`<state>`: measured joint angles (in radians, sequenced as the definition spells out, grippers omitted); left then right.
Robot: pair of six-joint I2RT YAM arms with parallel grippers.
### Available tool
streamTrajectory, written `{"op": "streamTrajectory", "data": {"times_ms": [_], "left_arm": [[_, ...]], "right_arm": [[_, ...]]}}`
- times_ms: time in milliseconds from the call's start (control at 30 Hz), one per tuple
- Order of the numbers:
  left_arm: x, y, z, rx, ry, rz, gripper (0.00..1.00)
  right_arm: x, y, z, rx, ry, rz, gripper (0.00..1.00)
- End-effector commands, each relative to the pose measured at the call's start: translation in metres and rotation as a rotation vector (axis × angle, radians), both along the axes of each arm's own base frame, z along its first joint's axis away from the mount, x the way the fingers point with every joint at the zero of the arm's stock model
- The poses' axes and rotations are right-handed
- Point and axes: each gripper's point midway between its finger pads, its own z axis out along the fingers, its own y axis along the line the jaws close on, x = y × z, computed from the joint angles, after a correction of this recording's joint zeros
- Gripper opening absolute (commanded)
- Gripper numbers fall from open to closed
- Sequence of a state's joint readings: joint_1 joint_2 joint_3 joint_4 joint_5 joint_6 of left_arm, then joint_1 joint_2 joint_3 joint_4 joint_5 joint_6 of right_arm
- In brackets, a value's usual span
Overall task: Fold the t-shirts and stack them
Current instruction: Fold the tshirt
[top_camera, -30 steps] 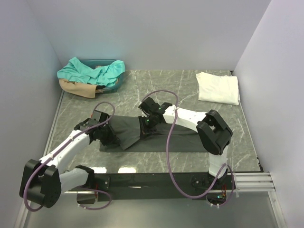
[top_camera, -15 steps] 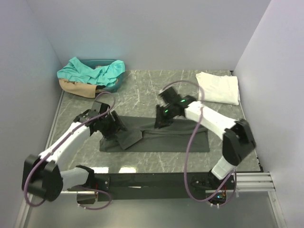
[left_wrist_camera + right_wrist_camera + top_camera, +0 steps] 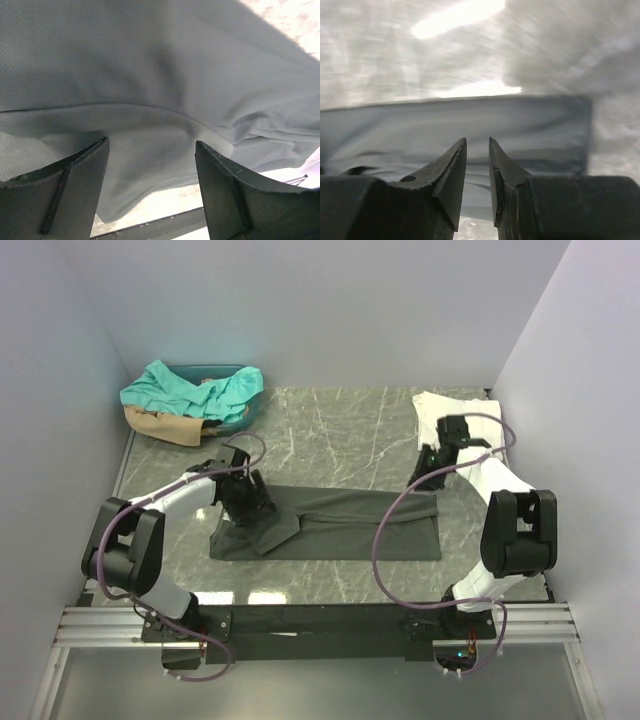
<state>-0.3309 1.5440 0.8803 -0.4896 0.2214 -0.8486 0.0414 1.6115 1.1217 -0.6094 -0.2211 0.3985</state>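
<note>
Well to the left of the charcoal grey t-shirt [image 3: 350,525] and toward the back wall, a teal basket [image 3: 245,412] sits in the corner of the marble-patterned table [image 3: 340,430]. A teal t-shirt [image 3: 170,385] is heaped over its rim, and a tan t-shirt [image 3: 160,425] hangs out beneath it on the near side.

The charcoal shirt lies as a long flat band across the middle of the table. Its left end is rumpled, with a flap of cloth folded over on itself. The left gripper [image 3: 151,145] hangs right over this rumpled end. In its wrist view the two fingers [image 3: 75,185] stand wide apart, with grey cloth filling the space beyond them and nothing pinched between them.

The shirt's right end lies smooth with a straight edge. Just beyond its far right corner is the right gripper [image 3: 477,142], tilted down toward the cloth. Its fingertips are parted by only a narrow slit and hold nothing; the wrist view shows the dark shirt's edge lying across the table below.

Behind the charcoal shirt's right end, by the right wall, the white t-shirt [image 3: 440,405] rests folded into a neat rectangle. The right arm's wrist reaches over its near edge.
</note>
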Motion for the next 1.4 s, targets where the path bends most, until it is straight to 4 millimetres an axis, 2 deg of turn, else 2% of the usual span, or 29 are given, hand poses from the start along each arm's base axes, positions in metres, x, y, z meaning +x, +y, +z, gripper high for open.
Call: {"op": "streamTrajectory", "data": {"times_ms": [0, 33, 67, 267, 700, 933, 1033, 1133, 1167, 1233, 1267, 1367], "left_arm": [[-0.006, 0.003, -0.007, 0.009, -0.026, -0.029, 0.76], [-0.009, 0.003, -0.009, 0.006, -0.022, -0.027, 0.75], [-0.013, 0.004, -0.012, 0.006, -0.011, -0.026, 0.75], [-0.02, 0.007, -0.022, 0.021, 0.011, -0.031, 0.76], [-0.029, 0.017, -0.036, 0.066, 0.035, -0.033, 0.76], [-0.033, 0.023, -0.056, 0.108, 0.071, -0.034, 0.77], [-0.029, 0.025, -0.062, 0.132, 0.074, -0.039, 0.77], [-0.014, 0.028, -0.063, 0.171, 0.057, -0.054, 0.77], [-0.001, 0.027, -0.057, 0.187, 0.033, -0.054, 0.77], [0.007, 0.027, -0.062, 0.211, 0.039, -0.079, 0.76], [0.021, 0.025, -0.056, 0.217, 0.012, -0.081, 0.77], [0.039, 0.023, -0.054, 0.238, -0.004, -0.104, 0.77]], "right_arm": [[-0.017, -0.015, -0.027, -0.019, 0.044, -0.024, 0.32], [-0.022, -0.015, -0.031, -0.017, 0.055, -0.03, 0.32], [-0.03, -0.024, -0.039, -0.016, 0.079, -0.062, 0.31], [-0.05, -0.028, -0.056, -0.035, 0.132, -0.104, 0.31], [-0.075, -0.037, -0.075, -0.088, 0.206, -0.146, 0.31], [-0.088, -0.043, -0.083, -0.12, 0.239, -0.176, 0.31], [-0.094, -0.05, -0.083, -0.158, 0.253, -0.193, 0.31], [-0.099, -0.055, -0.079, -0.187, 0.258, -0.207, 0.32], [-0.101, -0.059, -0.078, -0.208, 0.262, -0.212, 0.32], [-0.104, -0.06, -0.075, -0.215, 0.258, -0.219, 0.33], [-0.107, -0.06, -0.075, -0.214, 0.262, -0.218, 0.33], [-0.113, -0.058, -0.074, -0.202, 0.268, -0.227, 0.33]]}}
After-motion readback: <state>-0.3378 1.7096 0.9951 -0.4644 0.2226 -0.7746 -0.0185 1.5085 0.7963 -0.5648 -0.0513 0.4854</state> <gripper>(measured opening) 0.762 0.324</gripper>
